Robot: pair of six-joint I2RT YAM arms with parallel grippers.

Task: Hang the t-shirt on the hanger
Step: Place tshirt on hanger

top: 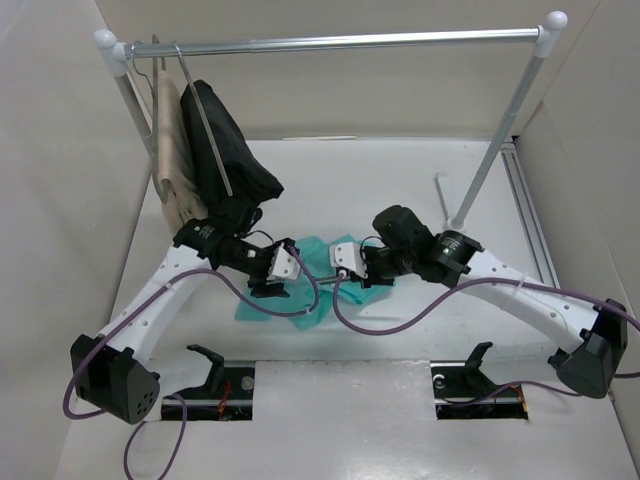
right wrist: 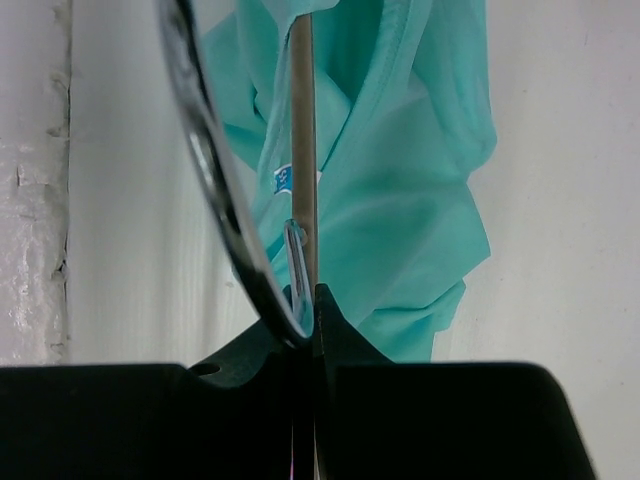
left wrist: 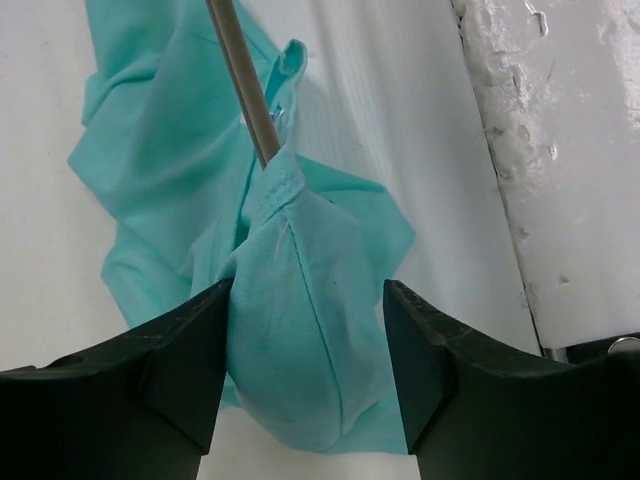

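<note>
The teal t-shirt [top: 300, 290] lies crumpled on the white table between my two grippers. In the right wrist view the right gripper [right wrist: 313, 295] is shut on the grey hanger [right wrist: 303, 140] where its straight arm meets the wire hook [right wrist: 205, 160]. That arm runs into the t-shirt [right wrist: 400, 180] beside the blue-white neck label [right wrist: 283, 180]. In the left wrist view the hanger arm [left wrist: 245, 85] enters the shirt at the collar. My left gripper [left wrist: 308, 290] stands open, with a bulge of teal fabric [left wrist: 300, 330] between its jaws, against the left finger [left wrist: 180, 350].
A metal clothes rack spans the back, its rail [top: 340, 42] overhead and its right post [top: 495, 140] slanting down to the table. A black garment [top: 225, 150] and a beige garment [top: 175, 160] hang at the rack's left end, just behind my left arm. Purple cables loop near the shirt.
</note>
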